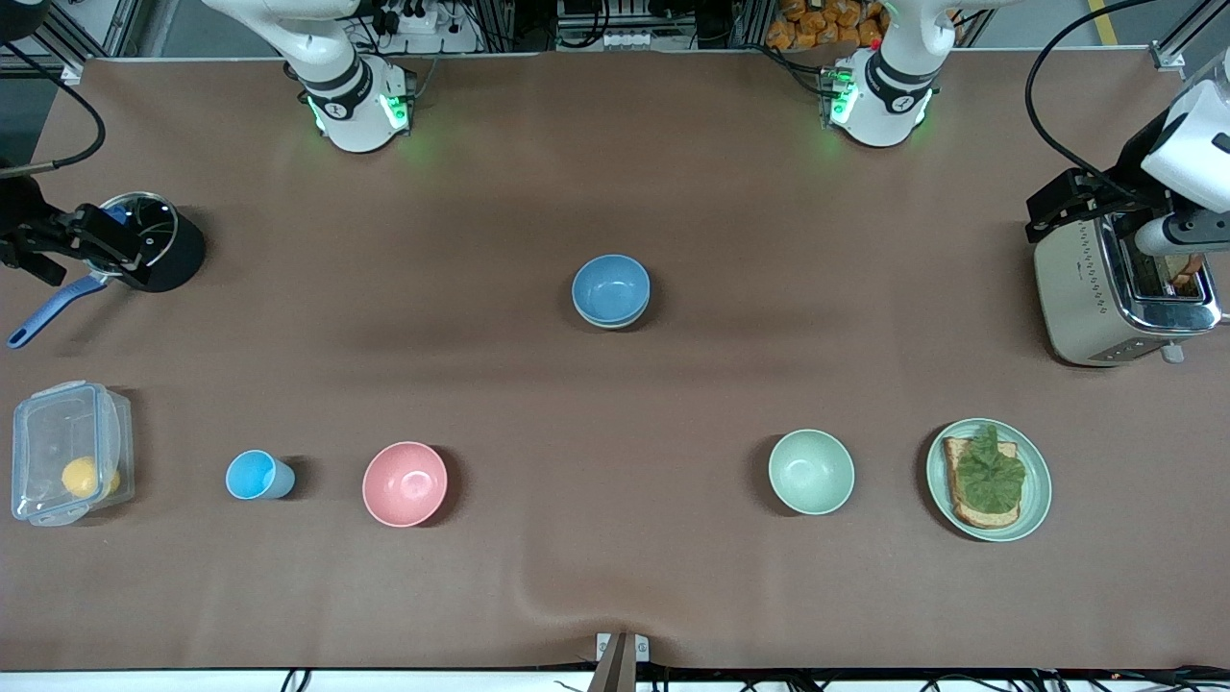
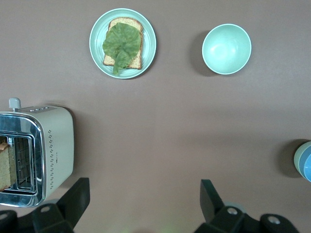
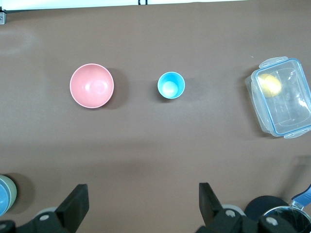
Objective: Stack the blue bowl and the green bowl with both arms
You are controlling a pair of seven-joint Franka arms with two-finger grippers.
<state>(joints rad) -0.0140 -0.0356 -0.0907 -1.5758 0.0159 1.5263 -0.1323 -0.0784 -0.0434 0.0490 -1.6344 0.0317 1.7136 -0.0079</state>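
The blue bowl (image 1: pixel 611 286) sits nested inside the green bowl (image 1: pixel 612 323), whose sage rim shows beneath it, in the middle of the table. The pair also peeks in at the edge of the left wrist view, blue bowl (image 2: pixel 307 169) in green bowl (image 2: pixel 297 158), and of the right wrist view, blue bowl (image 3: pixel 2 200) in green bowl (image 3: pixel 13 194). My left gripper (image 2: pixel 144 189) hangs open and empty above the table by the toaster (image 1: pixel 1095 288). My right gripper (image 3: pixel 142 191) hangs open and empty by the black pot (image 1: pixel 168 252). Both are well apart from the bowls.
Nearer the front camera stand a paler mint bowl (image 1: pixel 811 471), a green plate (image 1: pixel 1036 495) with toast and lettuce, a pink bowl (image 1: pixel 405 483), a light-blue cup (image 1: pixel 254 475) and a clear box (image 1: pixel 38 432) holding a lemon.
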